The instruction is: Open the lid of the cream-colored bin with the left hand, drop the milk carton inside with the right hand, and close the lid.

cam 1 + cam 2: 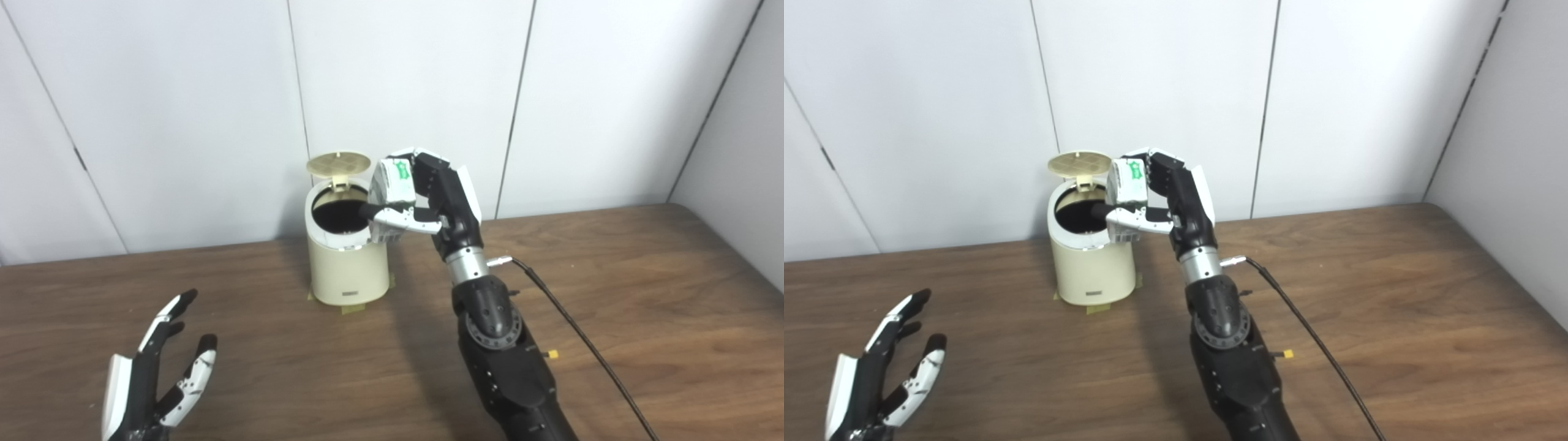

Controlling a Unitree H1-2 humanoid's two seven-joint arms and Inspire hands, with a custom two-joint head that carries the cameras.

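Carton [392, 181] sat clasped in the right hand [429, 202] beside the bin's [348, 269] open mouth; left hand [156, 373] empty, fingers spread.

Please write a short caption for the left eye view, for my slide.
Right hand holds the milk carton beside the open cream-colored bin, lid raised; left hand waits open.

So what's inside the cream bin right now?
Only darkness shows inside the cream bin; its lid stands open. The right hand holds the milk carton at the rim, not inside. The bottom can't be seen.
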